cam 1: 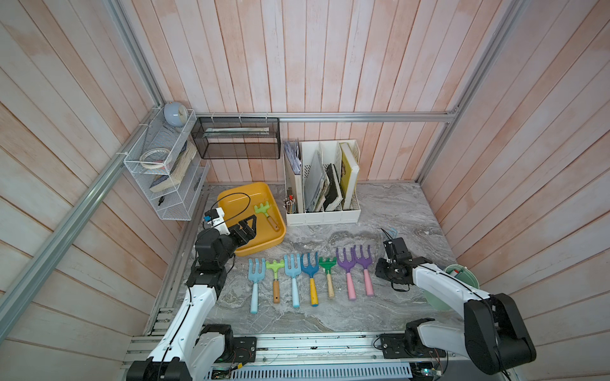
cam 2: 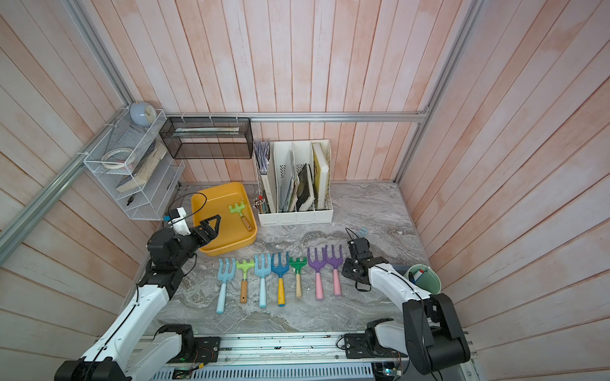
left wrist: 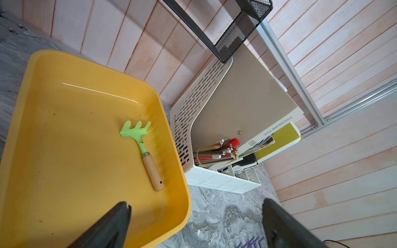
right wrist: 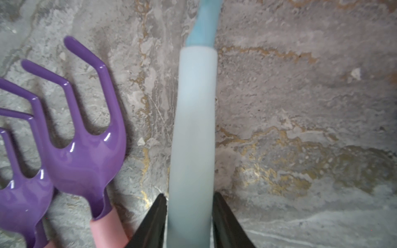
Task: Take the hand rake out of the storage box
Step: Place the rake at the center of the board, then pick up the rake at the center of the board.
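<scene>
Black jaws of the left gripper are spread fully apart, with nothing held; they are poised over the near rim of the storage box. Inside that yellow tray the hand rake is found lying flat, close to the wall beside the white file organizer, head toward the back wall.

The rake is judged light and rigid. Its green plastic head is likely smooth and awkward to pinch, while the short wooden handle should give better friction. The handle's middle is recommended as the hold, with the jaws closed across it. Little room is left on the side of the sloping wall.

At the right gripper, a pale blue handle is framed closely by the jaws; whether it is clamped cannot be told.

Counted: one storage box, one hand rake inside it. On the table seven tools are laid in a row: two pale blue forks, one dark blue fork, two purple forks and two rakes with wooden handles. The pale blue handle at the right gripper belongs to an eighth.
</scene>
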Controlling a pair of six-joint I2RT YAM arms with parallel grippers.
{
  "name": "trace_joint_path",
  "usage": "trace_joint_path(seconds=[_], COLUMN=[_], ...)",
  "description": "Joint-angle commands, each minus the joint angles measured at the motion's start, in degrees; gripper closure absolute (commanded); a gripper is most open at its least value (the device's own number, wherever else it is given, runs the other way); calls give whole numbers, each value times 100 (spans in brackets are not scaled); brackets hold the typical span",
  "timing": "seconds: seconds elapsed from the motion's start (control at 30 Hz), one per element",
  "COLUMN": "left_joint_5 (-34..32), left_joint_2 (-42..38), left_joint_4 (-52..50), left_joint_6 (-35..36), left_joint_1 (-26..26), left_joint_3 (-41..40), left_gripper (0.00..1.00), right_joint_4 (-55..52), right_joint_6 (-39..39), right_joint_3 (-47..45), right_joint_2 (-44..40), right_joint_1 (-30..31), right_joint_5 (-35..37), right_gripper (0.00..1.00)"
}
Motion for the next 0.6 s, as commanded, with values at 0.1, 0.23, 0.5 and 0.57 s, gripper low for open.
trace_joint_path(seconds=[0.1, 0.23, 0.5, 0.57], left_joint_5=[-35, -27, -40, -53], left_joint_2=[-21, 24, 47, 51], left_joint_4=[0, 4, 0, -24], left_joint_6=[115, 114, 105, 113], left_joint_1=[35, 42, 55, 64], left_joint_3=[-85, -81, -81, -86], left_gripper=[0, 0, 0, 0], right_joint_4=[-277, -430, 359, 369], right_joint_6=[9, 23, 122, 92], right_joint_3=[170, 446, 590, 709], right_joint_2=[-54, -196, 68, 387], right_joint_1=[-50, -66, -560, -591], right_joint_5=[352, 703, 660, 716], right_gripper=[52, 47, 44, 45])
